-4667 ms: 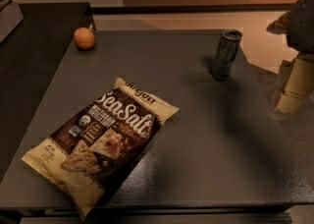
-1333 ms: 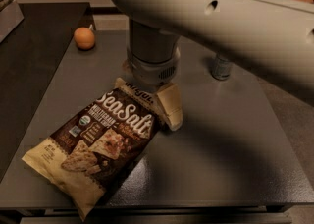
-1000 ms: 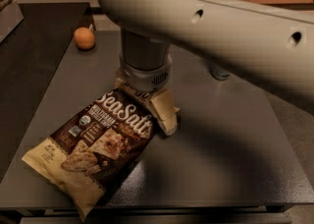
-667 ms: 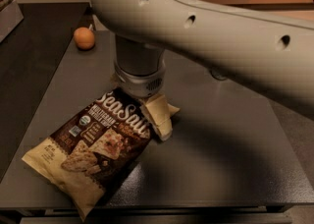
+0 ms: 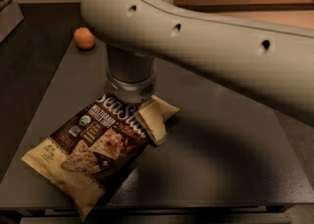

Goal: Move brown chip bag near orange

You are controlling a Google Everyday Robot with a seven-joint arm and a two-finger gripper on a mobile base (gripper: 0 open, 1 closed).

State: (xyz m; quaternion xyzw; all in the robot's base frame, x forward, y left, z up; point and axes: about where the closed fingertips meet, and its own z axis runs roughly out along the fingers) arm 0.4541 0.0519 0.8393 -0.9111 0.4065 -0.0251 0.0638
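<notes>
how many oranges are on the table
1: the orange sits at the table's far left, apart from the bag. The claw is at the bag's top end; the arm may hide more.

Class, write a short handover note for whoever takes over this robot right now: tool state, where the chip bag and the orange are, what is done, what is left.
Tool: low at the upper right, cream end of the large crinkly dark-brown chip bag, under the big white arm; it is wide open, not yet gripping the bag.
Bag: lying flat on the near left of the dark grey table.
Small round orange fruit: far left of the table, well apart from the bag.
Done: tool is at the bag.
Left: secure the bag, carry it toward the orange, set it down close by.
</notes>
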